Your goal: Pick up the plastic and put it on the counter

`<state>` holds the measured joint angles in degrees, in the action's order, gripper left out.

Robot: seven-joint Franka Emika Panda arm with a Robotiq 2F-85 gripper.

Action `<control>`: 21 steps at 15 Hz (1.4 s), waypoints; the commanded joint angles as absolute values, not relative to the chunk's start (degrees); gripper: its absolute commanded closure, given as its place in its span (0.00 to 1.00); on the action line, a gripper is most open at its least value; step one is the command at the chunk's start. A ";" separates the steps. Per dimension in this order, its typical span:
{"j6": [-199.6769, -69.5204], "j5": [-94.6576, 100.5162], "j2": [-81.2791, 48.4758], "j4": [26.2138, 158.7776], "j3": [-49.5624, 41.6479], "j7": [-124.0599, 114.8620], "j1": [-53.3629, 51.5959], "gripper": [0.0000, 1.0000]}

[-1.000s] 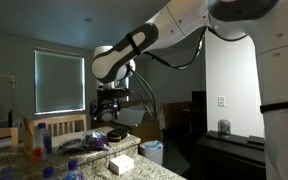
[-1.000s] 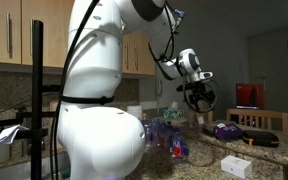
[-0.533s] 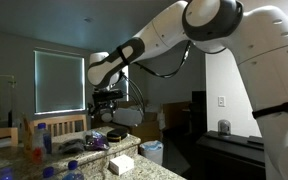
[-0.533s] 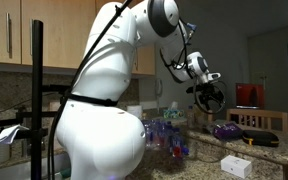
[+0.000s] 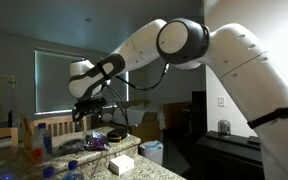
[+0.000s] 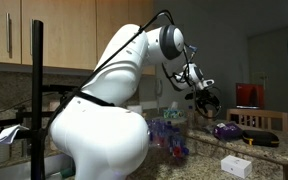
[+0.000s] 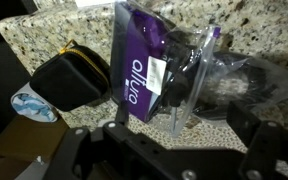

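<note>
Jaws spread wide and empty, the robot's gripper [image 6: 205, 100] hovers over a purple plastic packet [image 7: 142, 65] lying flat on the speckled granite table [image 7: 274, 25]. A black zippered pouch [image 7: 69, 80] sits just beside it. Crumpled clear wrapping [image 7: 229, 85] overlaps its other edge, and a white box [image 5: 122, 163] rests nearby.

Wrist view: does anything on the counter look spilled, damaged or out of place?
Nothing spilled or broken. The purple packet lies askew amid crumpled clear plastic, and the black pouch sits close to the edge of the granite counter.
</note>
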<state>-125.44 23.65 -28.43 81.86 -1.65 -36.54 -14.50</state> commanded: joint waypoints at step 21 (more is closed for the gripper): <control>-108.06 25.10 -45.70 57.82 -7.00 -37.20 -18.39 0.00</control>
